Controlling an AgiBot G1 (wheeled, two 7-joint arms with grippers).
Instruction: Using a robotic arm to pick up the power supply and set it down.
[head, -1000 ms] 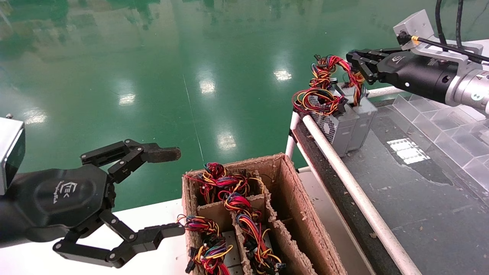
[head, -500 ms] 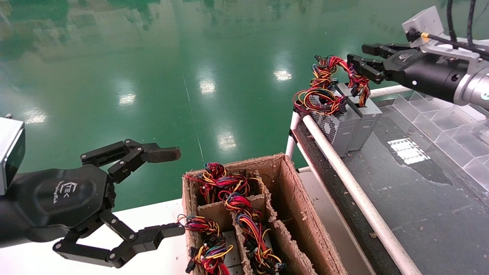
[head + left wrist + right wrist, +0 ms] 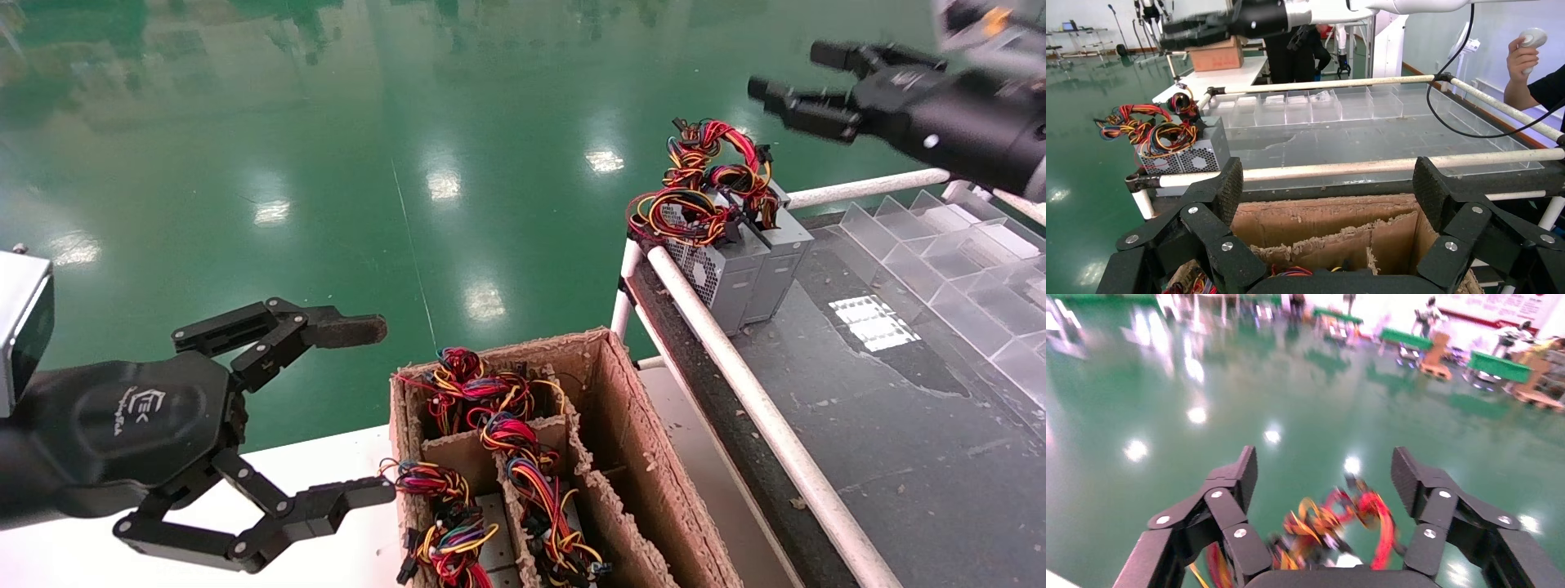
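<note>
Two grey power supplies stand side by side at the far corner of the dark table. The right one point(image 3: 783, 255) carries a bundle of red, yellow and black wires point(image 3: 712, 175); its neighbour point(image 3: 721, 279) touches it. My right gripper point(image 3: 787, 72) hangs open above and to the right of the bundle, holding nothing. From the right wrist, its fingers point(image 3: 1245, 471) frame the blurred wires point(image 3: 1333, 523) below. My left gripper point(image 3: 364, 411) stays open and idle beside the cardboard box. The left wrist view shows the power supplies point(image 3: 1190, 153) beyond the rail.
A divided cardboard box point(image 3: 621, 408) with several more wired units stands at the front. A white rail point(image 3: 735, 367) edges the dark table point(image 3: 899, 425). Clear plastic dividers point(image 3: 964, 269) line its right side. A person's hand point(image 3: 1529, 55) holds a controller far off.
My right gripper opened, let go of the wire bundle and rose up and to the right. The wires dropped back onto the power supply. The left arm has not moved.
</note>
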